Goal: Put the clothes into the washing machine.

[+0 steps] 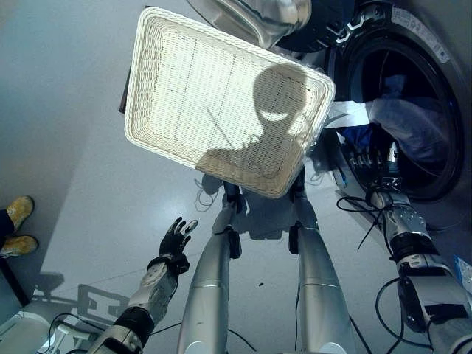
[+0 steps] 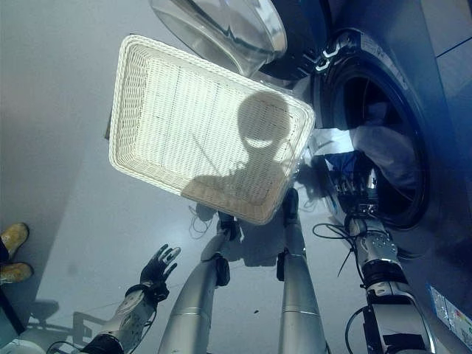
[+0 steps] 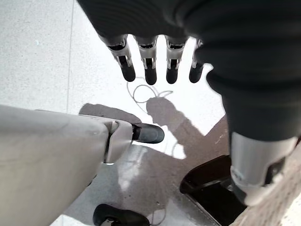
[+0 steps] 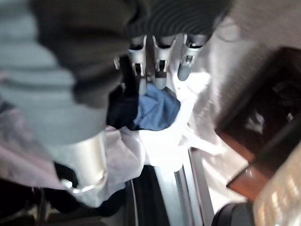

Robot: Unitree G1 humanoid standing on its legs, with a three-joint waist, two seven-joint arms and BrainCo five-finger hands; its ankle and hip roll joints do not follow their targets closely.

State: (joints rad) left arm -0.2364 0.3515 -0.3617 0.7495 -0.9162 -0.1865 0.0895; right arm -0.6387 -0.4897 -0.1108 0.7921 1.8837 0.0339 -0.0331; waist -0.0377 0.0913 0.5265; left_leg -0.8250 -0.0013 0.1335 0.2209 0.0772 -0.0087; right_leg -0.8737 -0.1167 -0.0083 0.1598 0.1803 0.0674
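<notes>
The basket (image 1: 184, 96) is pale woven wicker with a ribbed, matt weave, the washing machine (image 1: 435, 66) has a smooth dark glossy door ring and a clear shiny glass door (image 2: 221, 29), the clothes (image 1: 402, 122) are soft matt cloth, and the floor (image 1: 66, 110) is smooth grey with a slight sheen.

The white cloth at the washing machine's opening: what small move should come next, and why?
Probably push the white cloth deeper into the drum with the right hand. It hangs out over the washing machine's door rim, while the basket is already empty.
</notes>
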